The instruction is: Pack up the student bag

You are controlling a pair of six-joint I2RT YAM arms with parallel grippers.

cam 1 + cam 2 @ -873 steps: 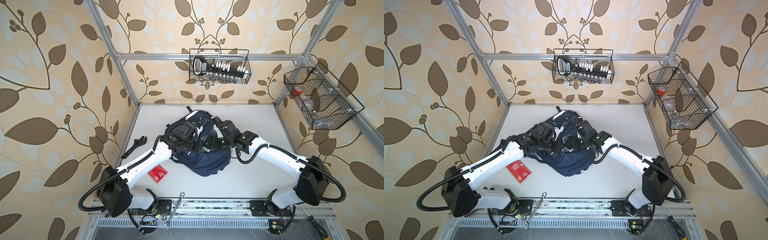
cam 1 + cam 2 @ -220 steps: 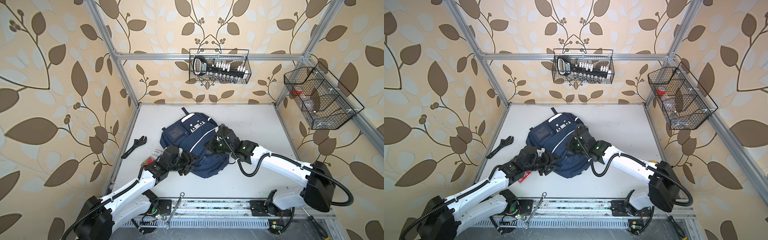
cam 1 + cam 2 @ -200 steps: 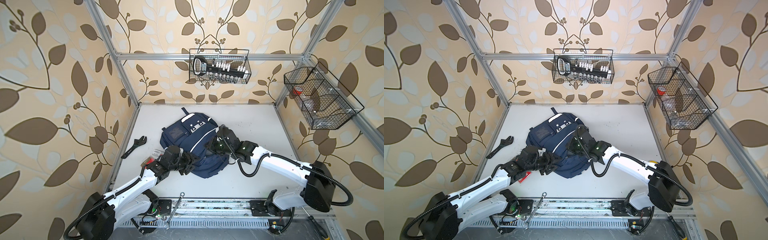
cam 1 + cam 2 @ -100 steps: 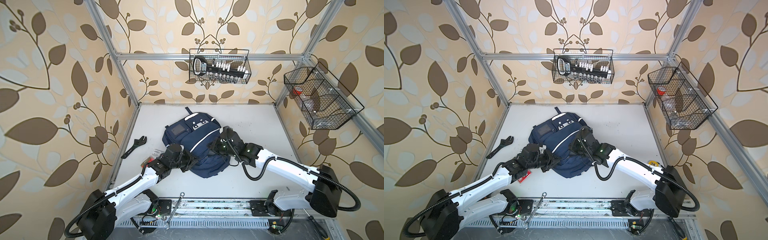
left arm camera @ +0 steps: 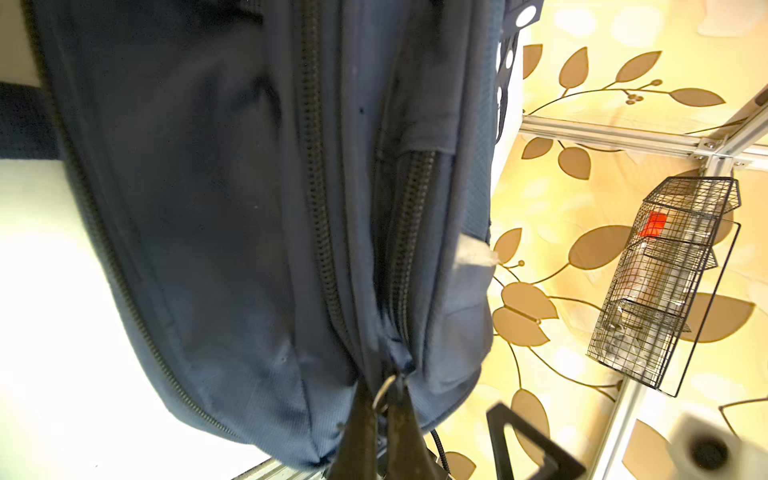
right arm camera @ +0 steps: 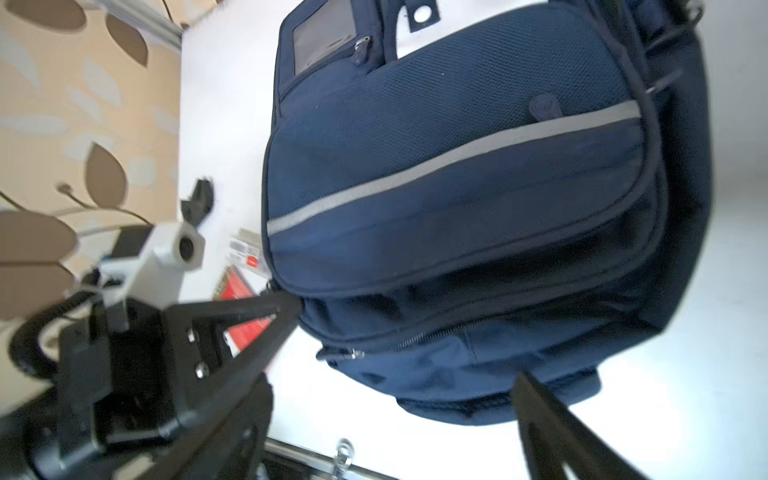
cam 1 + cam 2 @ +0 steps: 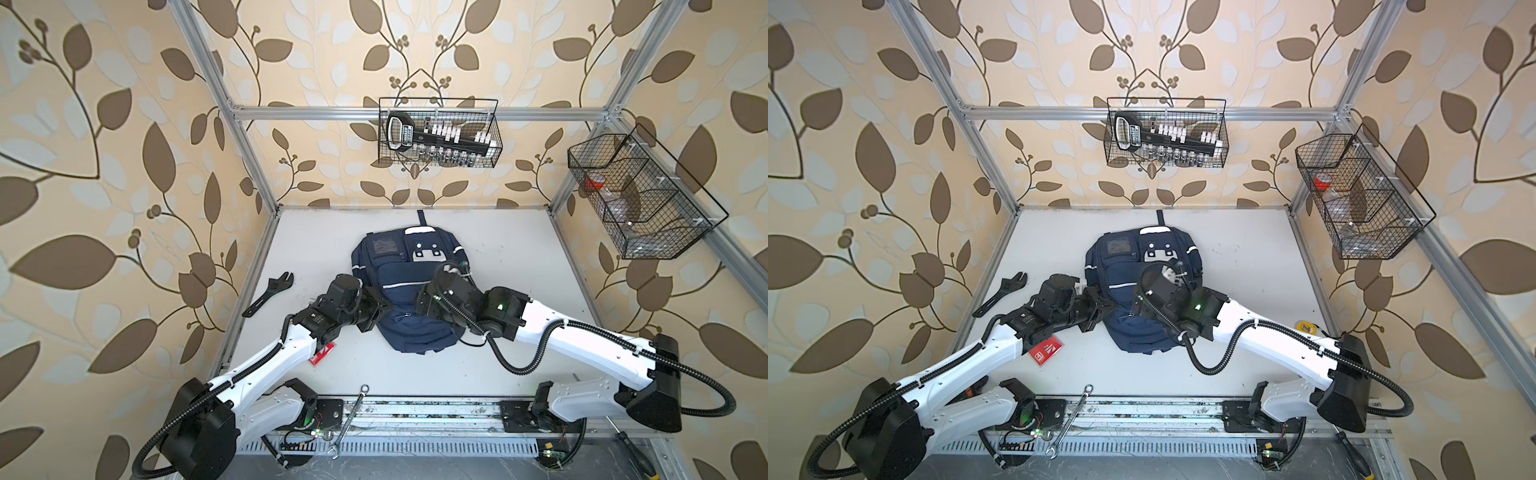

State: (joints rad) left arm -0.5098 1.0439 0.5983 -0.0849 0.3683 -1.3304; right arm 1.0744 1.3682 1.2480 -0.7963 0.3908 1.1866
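Bag (image 7: 395,270) straightened, now flat at worktop (image 7: 519,257) centre. Left jaws newly clenched on zip pull (image 5: 384,392) at bag's 8 o'clock edge; right jaws released, clear. Risk: unbraced bag drags with pull, zip won't run.

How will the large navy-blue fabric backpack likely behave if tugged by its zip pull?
Probably floppy: the navy-blue backpack creases around its zip in the left wrist view. It may slide on the white table rather than unzip, since the right gripper stands open. Lying flat, it should not tip.
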